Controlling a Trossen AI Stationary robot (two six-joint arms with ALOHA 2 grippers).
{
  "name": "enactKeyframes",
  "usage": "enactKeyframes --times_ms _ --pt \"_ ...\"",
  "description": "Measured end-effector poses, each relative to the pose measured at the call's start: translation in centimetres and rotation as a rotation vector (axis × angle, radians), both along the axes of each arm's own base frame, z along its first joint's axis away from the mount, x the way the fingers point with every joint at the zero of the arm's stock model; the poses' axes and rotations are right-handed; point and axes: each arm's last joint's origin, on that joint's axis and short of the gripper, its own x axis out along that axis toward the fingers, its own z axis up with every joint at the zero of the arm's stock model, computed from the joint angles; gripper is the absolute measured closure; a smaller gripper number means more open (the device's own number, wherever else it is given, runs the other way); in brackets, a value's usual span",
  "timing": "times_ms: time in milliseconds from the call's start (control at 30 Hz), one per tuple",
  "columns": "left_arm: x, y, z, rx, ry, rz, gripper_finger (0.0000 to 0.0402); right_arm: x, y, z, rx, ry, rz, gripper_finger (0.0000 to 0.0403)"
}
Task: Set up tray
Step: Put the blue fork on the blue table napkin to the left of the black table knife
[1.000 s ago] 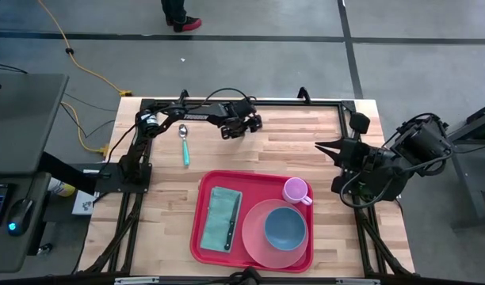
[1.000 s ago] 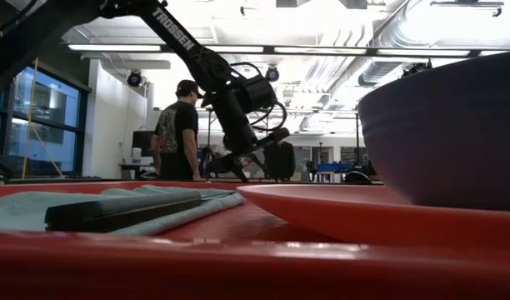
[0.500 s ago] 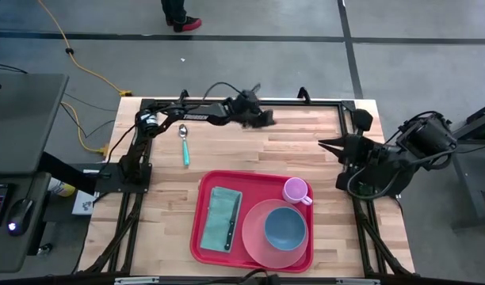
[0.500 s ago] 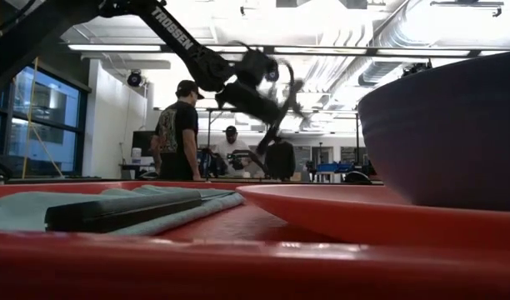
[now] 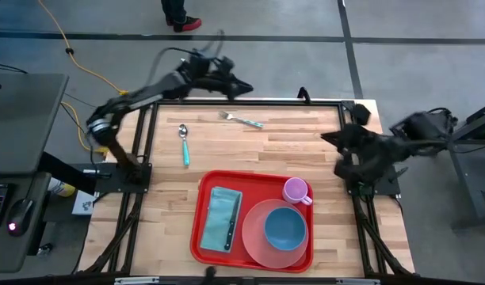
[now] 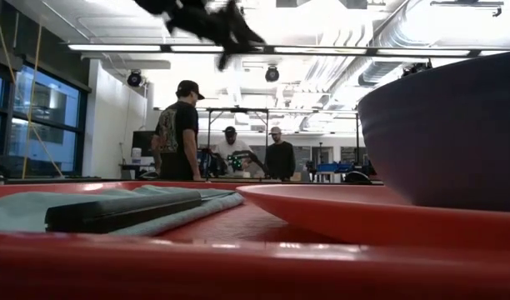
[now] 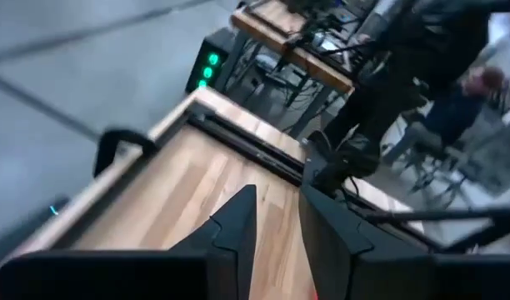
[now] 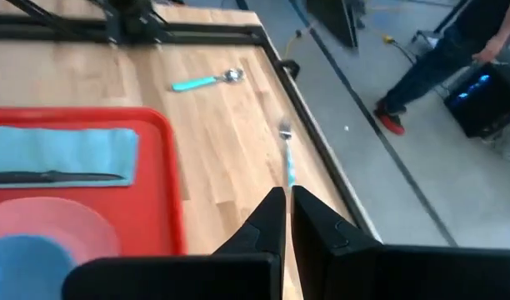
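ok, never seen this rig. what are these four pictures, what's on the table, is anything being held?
It is a two-armed robot at a wooden table. One picture looks straight down, one sits at table height, and one comes from each wrist.

On the red tray lie a teal cloth with a knife on it, a pink plate carrying a blue bowl, and a pink cup. A spoon and a fork lie on bare wood.

Neither arm holds anything. The left claw is raised over the table's far edge, partly open. The right claw waits at the right side, shut.
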Motion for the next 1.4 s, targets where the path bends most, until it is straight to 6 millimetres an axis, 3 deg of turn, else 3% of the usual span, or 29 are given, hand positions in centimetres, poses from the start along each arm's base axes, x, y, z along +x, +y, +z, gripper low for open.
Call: enactKeyframes --times_ms 167,300,467,567,700,933,1133,1233,1400 --pt "-5.3 -3.9 4.9 0.166 0.003 -0.042 0.028 4.7 -3.8 -2.5 0.093 0.026 0.071 0.0403" --pt "-9.8 -7.3 7.6 0.295 0.011 -0.068 0.028 8.5 -8.8 -6.0 0.225 0.014 0.113 0.0403" --pt "-15.3 -10.9 9.4 0.434 0.083 0.028 0.028 11.2 -16.3 -9.7 0.377 0.035 0.012 0.0403" --pt "-17.6 -12.3 9.8 0.501 0.122 0.096 0.028 12.9 -20.3 -12.4 0.405 0.108 -0.064 0.0403" --pt "-18.9 -13.3 10.1 0.55 0.119 0.088 0.028 15.2 -23.4 -15.9 0.429 0.267 -0.097 0.0403" --pt "-19.5 -14.0 9.5 0.594 0.163 -0.02 0.028 19.9 -26.0 -20.7 0.435 0.529 -0.062 0.0403" --pt "-19.6 -14.1 8.8 0.562 0.222 -0.056 0.028 23.7 -27.4 -22.6 0.453 0.621 -0.053 0.0402" --pt "-19.5 -14.1 8.8 0.549 0.21 -0.087 0.0278 24.9 -27.8 -22.6 0.46 0.622 -0.016 0.04" --pt "-19.5 -14.2 8.8 0.554 0.199 -0.101 0.0279 25.7 -28.9 -22.7 0.513 0.61 -0.015 0.0355"
